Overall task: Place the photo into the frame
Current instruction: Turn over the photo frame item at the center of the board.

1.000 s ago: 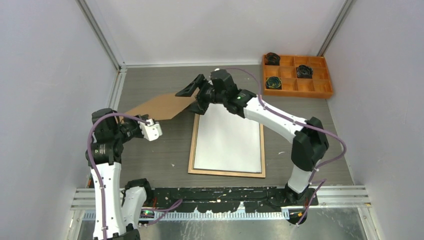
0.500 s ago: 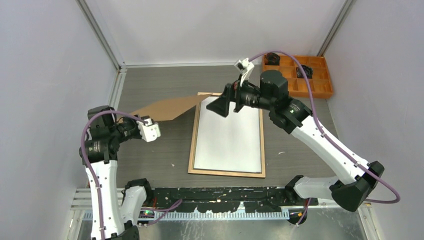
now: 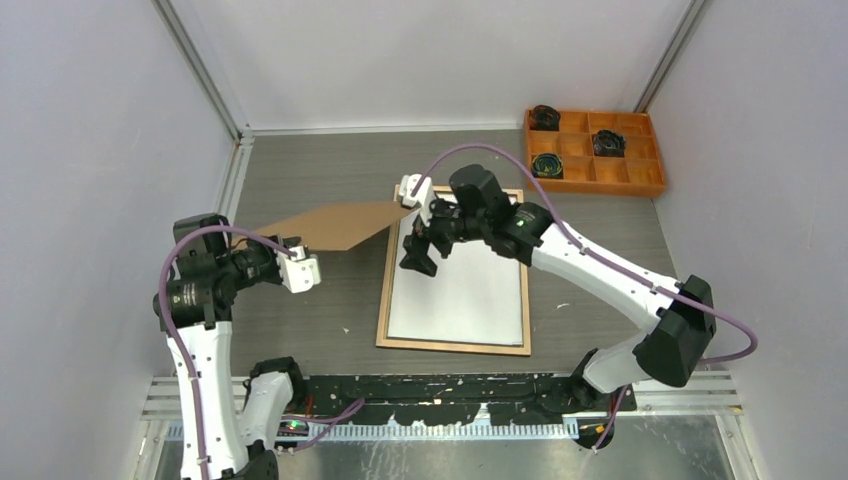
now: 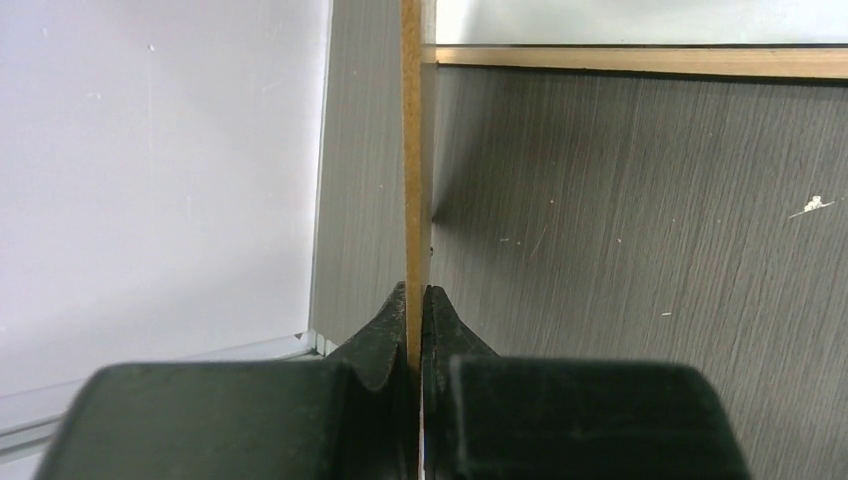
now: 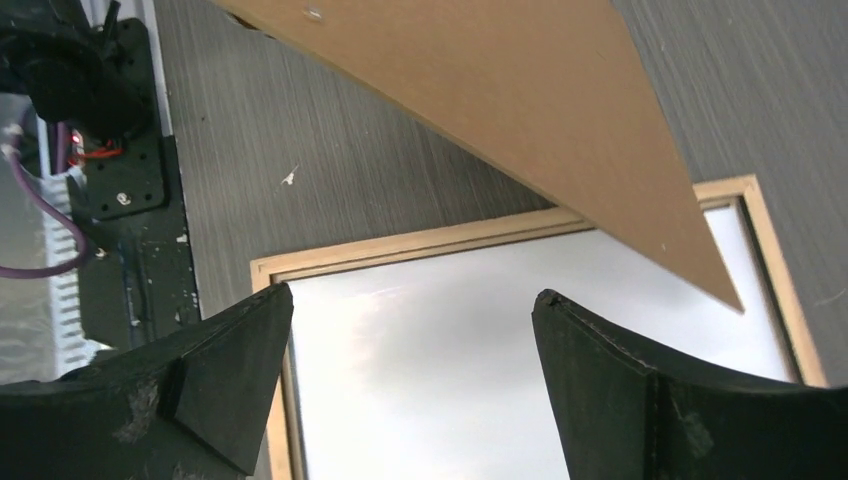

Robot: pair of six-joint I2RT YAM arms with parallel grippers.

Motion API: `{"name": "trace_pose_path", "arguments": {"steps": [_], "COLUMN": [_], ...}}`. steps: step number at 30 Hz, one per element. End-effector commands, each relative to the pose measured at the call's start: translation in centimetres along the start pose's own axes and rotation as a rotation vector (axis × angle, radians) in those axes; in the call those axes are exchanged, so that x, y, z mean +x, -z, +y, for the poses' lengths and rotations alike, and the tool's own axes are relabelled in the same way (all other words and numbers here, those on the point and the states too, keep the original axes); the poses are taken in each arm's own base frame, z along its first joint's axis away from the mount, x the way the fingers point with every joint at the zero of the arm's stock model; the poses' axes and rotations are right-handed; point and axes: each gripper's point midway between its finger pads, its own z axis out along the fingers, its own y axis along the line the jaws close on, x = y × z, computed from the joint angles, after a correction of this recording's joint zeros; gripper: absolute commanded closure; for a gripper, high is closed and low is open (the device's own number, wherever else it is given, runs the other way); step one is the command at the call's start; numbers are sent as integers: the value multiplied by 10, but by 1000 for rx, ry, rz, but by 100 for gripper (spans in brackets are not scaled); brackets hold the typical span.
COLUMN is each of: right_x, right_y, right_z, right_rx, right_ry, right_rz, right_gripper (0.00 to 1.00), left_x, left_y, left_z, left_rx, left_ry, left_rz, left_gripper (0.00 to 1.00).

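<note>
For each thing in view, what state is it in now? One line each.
Left pincer: shut on the brown board's edge.
Right pincer: open, empty, above the frame.
Brown board: lifted, tilted, one corner over the frame.
Frame: flat on the table, wood-coloured back up.
White sheet: lying inside the frame, no print showing.
Orange tray: on the table, dark items in some compartments.

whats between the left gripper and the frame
The brown backing panel, clamped in the left gripper, reaches toward the far left corner of the frame; the top and left wrist views show it.
</note>
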Motion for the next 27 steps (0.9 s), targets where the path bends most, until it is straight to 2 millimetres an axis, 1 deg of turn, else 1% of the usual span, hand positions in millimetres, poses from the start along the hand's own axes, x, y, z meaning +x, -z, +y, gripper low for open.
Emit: {"name": "trace_pose_path", "arguments": {"steps": [1, 6, 9, 12, 15, 20, 23, 27], "right_x": [-23, -29, -39, -48, -50, -51, -50, -52], "right_y": [-14, -31, -34, -33, -28, -17, -20, -32], "right_z": [-8, -26, -33, -38, -38, -32, -29, -25], "right_rx": [80, 176, 212, 247, 258, 252, 229, 190], "right_ry": [191, 242, 260, 279, 302, 330, 333, 338], "right_rz": [-47, -60, -88, -107, -124, -159, -155, -152], "right_gripper": [7, 10, 11, 14, 14, 13, 12, 12], "left_x": [-26, -28, -28, -28, -27, -25, -26, -27], "left_y": [9, 10, 11, 11, 10, 9, 8, 9], "left_z": [22, 18, 15, 15, 14, 13, 14, 15], "left_rx": [-57, -48, -44, -43, -39, -32, -32, -35], "left_ry": [-108, -121, -130, -131, -132, -132, -133, -137], "left_rz": [-78, -79, -77, -76, -70, -73, -77, -75], "left_gripper": [100, 100, 100, 100, 100, 100, 100, 100]}}
